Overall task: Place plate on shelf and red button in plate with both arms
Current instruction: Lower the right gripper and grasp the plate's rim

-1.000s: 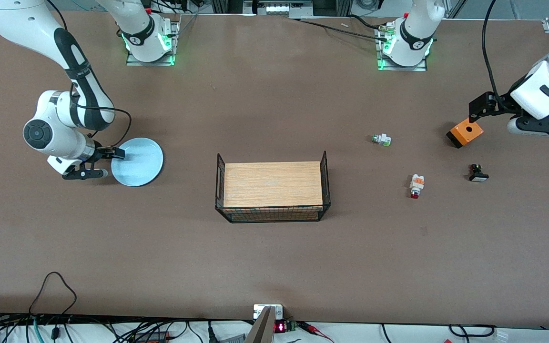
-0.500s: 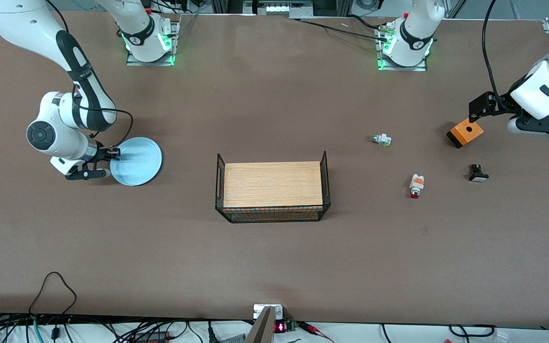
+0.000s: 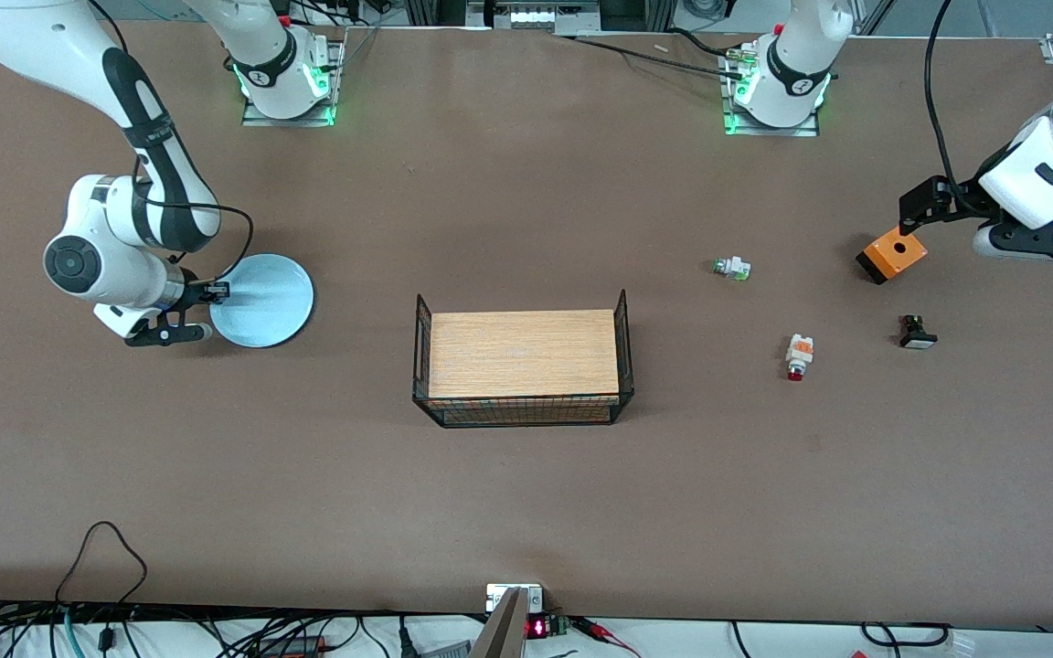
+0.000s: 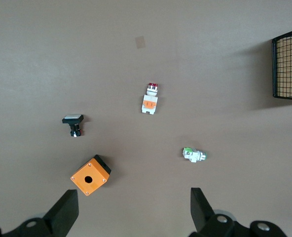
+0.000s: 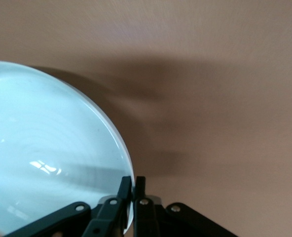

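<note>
The pale blue plate (image 3: 263,300) is at the right arm's end of the table, tilted. My right gripper (image 3: 213,291) is shut on its rim; the right wrist view shows the fingers (image 5: 127,190) pinching the plate's edge (image 5: 52,153). The red button (image 3: 799,355) lies on the table toward the left arm's end and shows in the left wrist view (image 4: 150,98). My left gripper (image 3: 909,215) is open and empty, up over the table by the orange box (image 3: 893,254).
A wooden board in a black wire basket (image 3: 521,366) stands mid-table. A white part with green tip (image 3: 732,268) and a small black part (image 3: 916,332) lie near the red button. The orange box with a round hole also shows in the left wrist view (image 4: 90,175).
The right gripper has shifted slightly with the plate's rim in its grip, and the plate has tipped and moved a little. The left arm has not moved.
</note>
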`<state>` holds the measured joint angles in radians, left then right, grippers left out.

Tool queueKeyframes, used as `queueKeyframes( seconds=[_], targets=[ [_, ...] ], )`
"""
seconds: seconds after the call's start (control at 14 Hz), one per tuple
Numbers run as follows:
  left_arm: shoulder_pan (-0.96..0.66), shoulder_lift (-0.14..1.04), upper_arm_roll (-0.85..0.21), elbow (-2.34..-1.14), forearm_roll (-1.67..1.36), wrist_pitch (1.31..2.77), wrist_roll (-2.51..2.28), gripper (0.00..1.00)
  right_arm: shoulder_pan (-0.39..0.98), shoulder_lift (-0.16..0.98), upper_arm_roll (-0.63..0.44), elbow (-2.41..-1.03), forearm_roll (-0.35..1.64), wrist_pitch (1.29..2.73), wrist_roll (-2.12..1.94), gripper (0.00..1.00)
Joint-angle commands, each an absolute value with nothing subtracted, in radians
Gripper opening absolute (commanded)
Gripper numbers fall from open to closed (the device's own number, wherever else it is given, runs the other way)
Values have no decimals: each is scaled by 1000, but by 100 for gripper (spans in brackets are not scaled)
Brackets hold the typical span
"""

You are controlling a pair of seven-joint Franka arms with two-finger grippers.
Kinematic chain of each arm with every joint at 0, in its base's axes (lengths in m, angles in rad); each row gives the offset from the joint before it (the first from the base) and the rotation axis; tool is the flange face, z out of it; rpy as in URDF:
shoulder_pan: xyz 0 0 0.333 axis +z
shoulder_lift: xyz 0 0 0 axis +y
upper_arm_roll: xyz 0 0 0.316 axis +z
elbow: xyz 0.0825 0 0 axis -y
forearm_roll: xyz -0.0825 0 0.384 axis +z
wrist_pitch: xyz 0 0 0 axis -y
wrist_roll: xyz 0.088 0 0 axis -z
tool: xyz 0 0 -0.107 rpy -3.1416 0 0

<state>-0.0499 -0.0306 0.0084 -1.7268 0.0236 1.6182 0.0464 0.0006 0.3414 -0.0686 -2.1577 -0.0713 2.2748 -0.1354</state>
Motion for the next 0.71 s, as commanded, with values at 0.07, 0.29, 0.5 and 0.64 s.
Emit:
queueKeyframes(
  seconds=[0.07, 0.29, 0.5, 0.64],
  targets=[
    [-49, -17, 6, -1698, 44, 1597, 35, 100, -2, 239, -52, -2079, -43, 2108, -144, 0],
    [-49, -17, 6, -1698, 44, 1597, 35, 100, 5, 201, -40, -1972, 50, 1966, -108, 0],
    [-49, -17, 6, -1697, 44, 1597, 35, 100, 20, 187, -37, -1847, 176, 1786, 28, 0],
    [-49, -17, 6, -1698, 44, 1597, 35, 100, 47, 178, -37, -1763, 231, 1670, 223, 0]
  ],
)
